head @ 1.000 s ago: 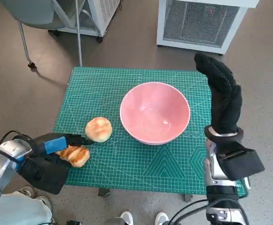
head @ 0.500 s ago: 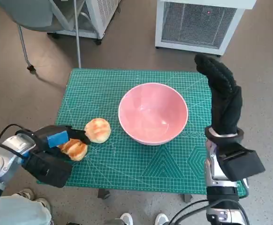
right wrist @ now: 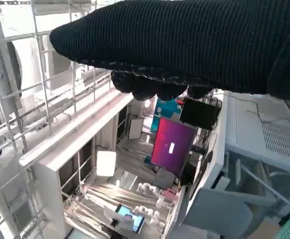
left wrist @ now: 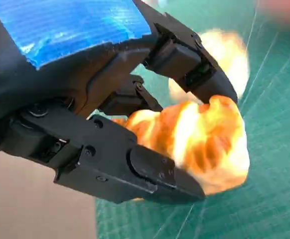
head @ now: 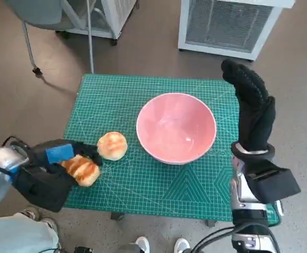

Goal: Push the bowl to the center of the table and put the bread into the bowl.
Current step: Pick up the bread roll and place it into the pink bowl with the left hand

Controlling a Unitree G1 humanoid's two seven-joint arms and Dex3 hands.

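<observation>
At the bench's near left corner, the blue-taped black left hand [head: 64,158] pinches the golden, ridged bread roll [head: 82,169], ready for the pink ceramic bowl [head: 176,127] near centre, while the gloved right hand [head: 252,113] stands upright, empty.

Looks like a robotics lab/workshop: green cutting mat [head: 143,184] covering small table, white vented equip. cabinets [head: 228,23] on bare floor, metal racking [right wrist: 55,94] and lit monitor [right wrist: 174,145] beyond.

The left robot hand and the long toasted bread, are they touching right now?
Touching. In the left wrist view the left robot hand has black fingers wrapped over and under the long toasted bread; the head view agrees.
</observation>
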